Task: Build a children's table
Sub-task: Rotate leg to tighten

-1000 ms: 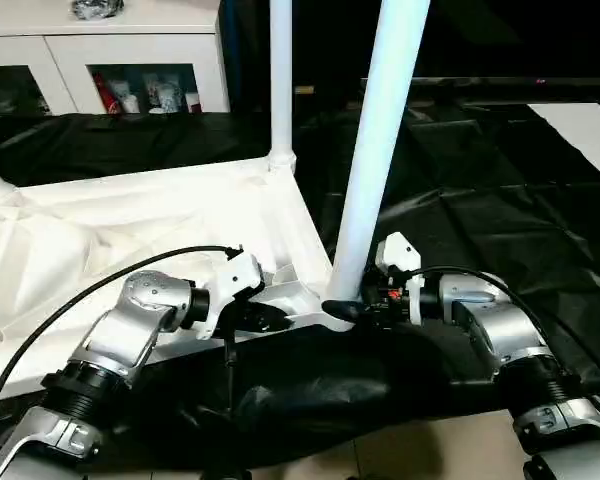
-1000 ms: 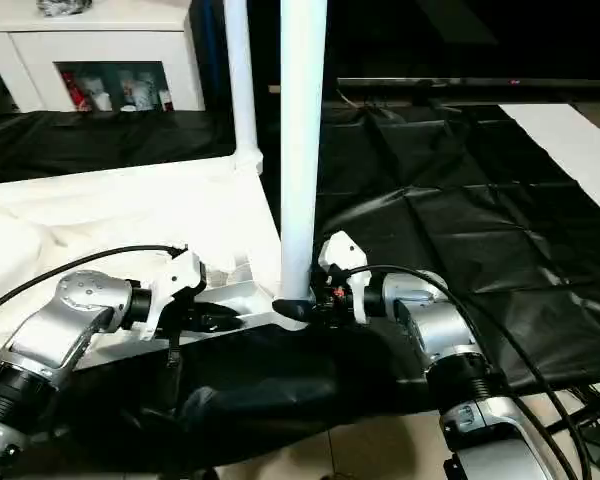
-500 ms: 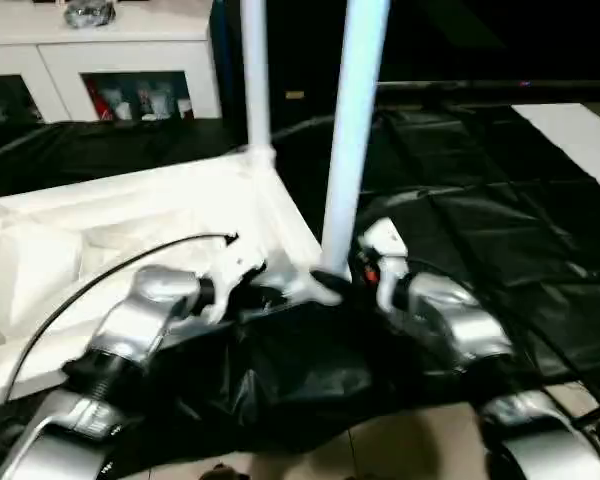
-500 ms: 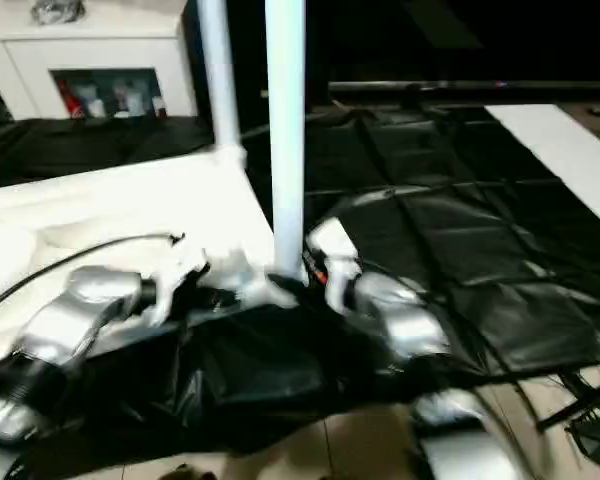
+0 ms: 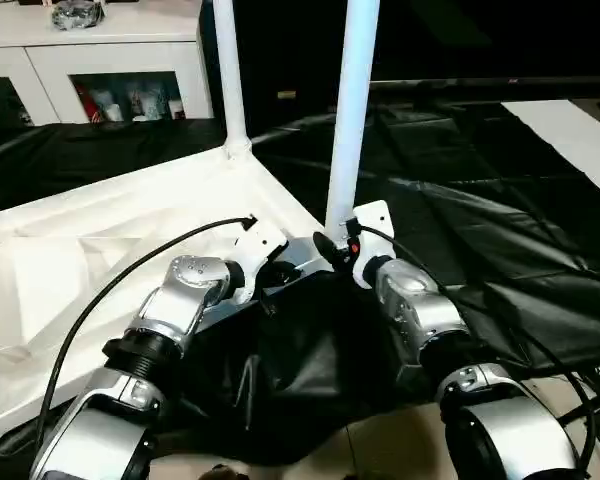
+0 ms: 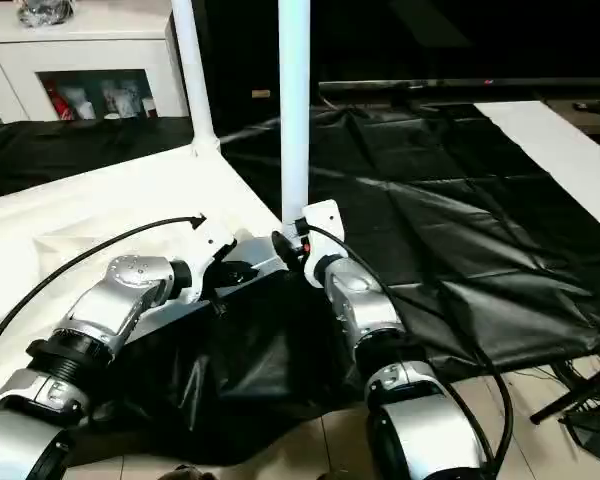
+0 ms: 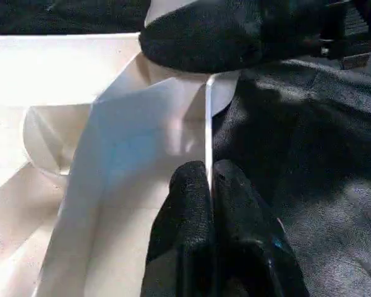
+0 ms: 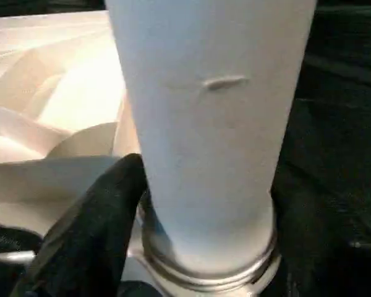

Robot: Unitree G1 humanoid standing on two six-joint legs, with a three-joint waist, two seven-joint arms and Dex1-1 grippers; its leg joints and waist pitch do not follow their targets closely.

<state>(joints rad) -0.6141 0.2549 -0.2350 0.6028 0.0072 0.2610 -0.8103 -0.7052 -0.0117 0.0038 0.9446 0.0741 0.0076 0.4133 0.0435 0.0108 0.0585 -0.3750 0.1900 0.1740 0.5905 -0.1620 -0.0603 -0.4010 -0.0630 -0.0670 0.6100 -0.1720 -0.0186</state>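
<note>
a: going left to right for me, what have you got?

b: the tabletop (image 5: 130,220) lies upside down on the black sheet (image 5: 480,250), ribs up. my left gripper (image 7: 209,185) is clenched on the thin rim at its near corner; in the left wrist view the two fingers pinch the edge between them.

a: and the legs?

b: one leg (image 5: 228,75) stands upright in the far corner socket. the near leg (image 5: 352,110) stands in the corner socket right by my grippers. my right gripper (image 5: 332,248) sits at the foot of it. in the right wrist view one black finger (image 8: 93,210) lies against the leg just above the socket collar. i can't tell whether it's gripping or letting go.

a: so which step is this?

b: i'd say seating that near leg, with the left steadying the tabletop. next i'd want the leg checked as fully home and straight, then the right gripper backed clear without nudging it. after that, i'd fetch another leg for a remaining corner.
</note>
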